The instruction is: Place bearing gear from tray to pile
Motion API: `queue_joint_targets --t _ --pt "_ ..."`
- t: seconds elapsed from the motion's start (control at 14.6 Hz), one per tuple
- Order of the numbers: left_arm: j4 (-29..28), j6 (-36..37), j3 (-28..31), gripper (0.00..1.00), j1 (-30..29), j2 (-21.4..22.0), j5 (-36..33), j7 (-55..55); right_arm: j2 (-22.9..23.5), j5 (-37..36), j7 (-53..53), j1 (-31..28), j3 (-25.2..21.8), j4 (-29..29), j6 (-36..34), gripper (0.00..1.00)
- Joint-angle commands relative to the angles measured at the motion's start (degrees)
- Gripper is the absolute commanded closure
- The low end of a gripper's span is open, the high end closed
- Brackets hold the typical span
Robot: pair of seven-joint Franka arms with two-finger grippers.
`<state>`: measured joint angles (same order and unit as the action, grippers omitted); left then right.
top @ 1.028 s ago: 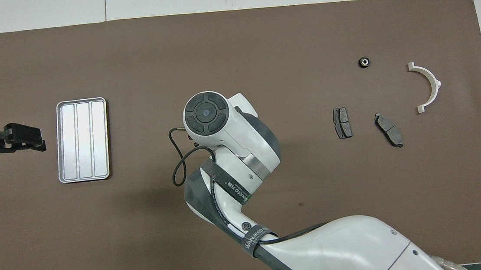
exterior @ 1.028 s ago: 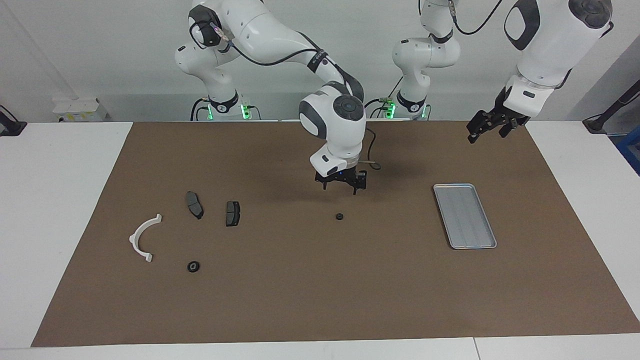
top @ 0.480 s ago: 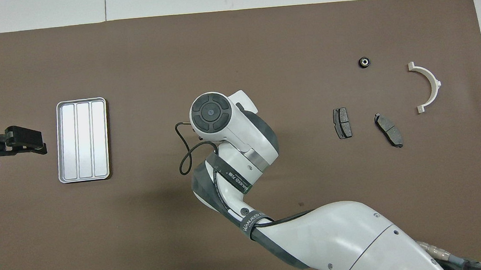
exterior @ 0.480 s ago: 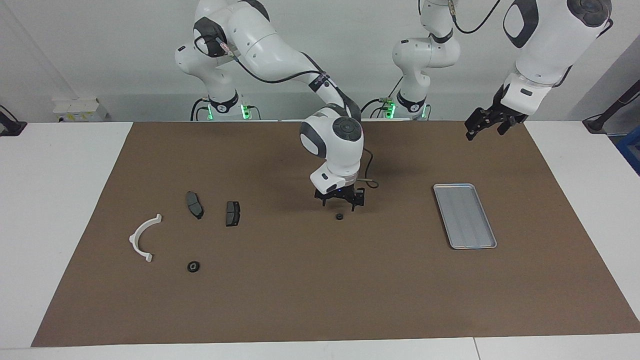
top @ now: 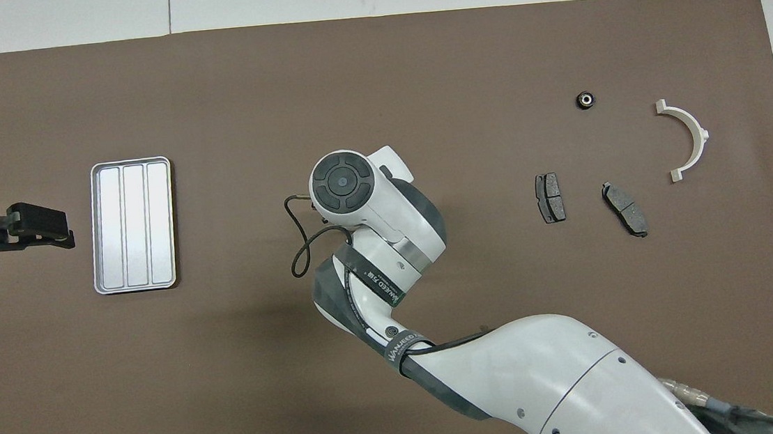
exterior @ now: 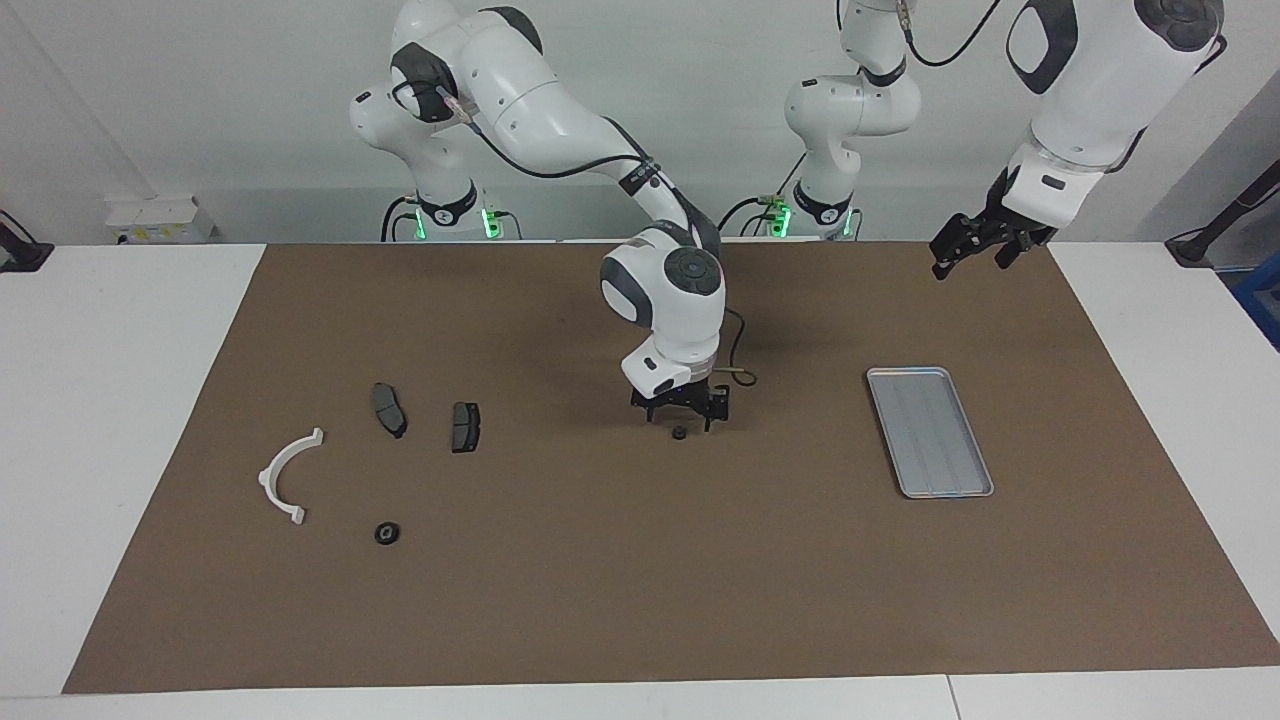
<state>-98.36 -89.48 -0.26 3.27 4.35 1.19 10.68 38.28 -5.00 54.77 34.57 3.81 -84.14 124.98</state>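
Step in hand, as judged: pick-up of the small black ring-shaped bearing gear (exterior: 679, 433), which lies on the brown mat surface (exterior: 640, 580) midway between the flat ribbed silver-grey metal tray (exterior: 930, 431) and the pile (white curved plastic half-ring (exterior: 287, 476), two dark grey brake-pad pieces (exterior: 389, 409)).

Right hand (exterior: 681, 419) hovers directly over the gear, fingers spread, apparently not touching.

Next: lower, close, carry to pile.

Left hand (exterior: 967, 250) waits over the mat edge; fingers open.

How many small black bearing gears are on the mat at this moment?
2. One bearing gear lies mid-mat, directly under the right hand. The other bearing gear sits by the white half-ring, farther from the robots than the brake pads. The tray holds none.
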Motion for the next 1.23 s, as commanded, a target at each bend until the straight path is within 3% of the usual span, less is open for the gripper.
queue_joint_targets --t 0.0,0.41,0.55,0.82,0.96,1.17 --pt "-0.4 0.7 -0.4 0.00 -0.5 1.0 0.0 -0.5 1.0 -1.9 0.3 -1.3 0.7 0.3 1.8 0.00" --pt "-0.4 0.7 -0.4 0.00 -0.5 1.0 0.0 -0.5 1.2 -1.3 0.6 -1.2 0.7 -0.1 2.8 0.05" --pt "-0.4 0.7 -0.4 0.00 -0.5 1.0 0.0 -0.5 1.4 -1.3 0.6 -1.3 0.7 -0.3 3.1 0.16" --pt "-0.4 0.7 -0.4 0.00 -0.5 1.0 0.0 -0.5 1.4 -1.0 0.8 -1.3 0.7 -0.6 3.9 0.49" --pt "-0.4 0.7 -0.4 0.00 -0.5 1.0 0.0 -0.5 1.4 -0.9 1.0 -1.3 0.7 -0.6 3.9 0.53" --pt "-0.4 0.7 -0.4 0.00 -0.5 1.0 0.0 -0.5 1.4 -0.8 1.6 -1.2 0.8 -0.8 4.0 0.71"
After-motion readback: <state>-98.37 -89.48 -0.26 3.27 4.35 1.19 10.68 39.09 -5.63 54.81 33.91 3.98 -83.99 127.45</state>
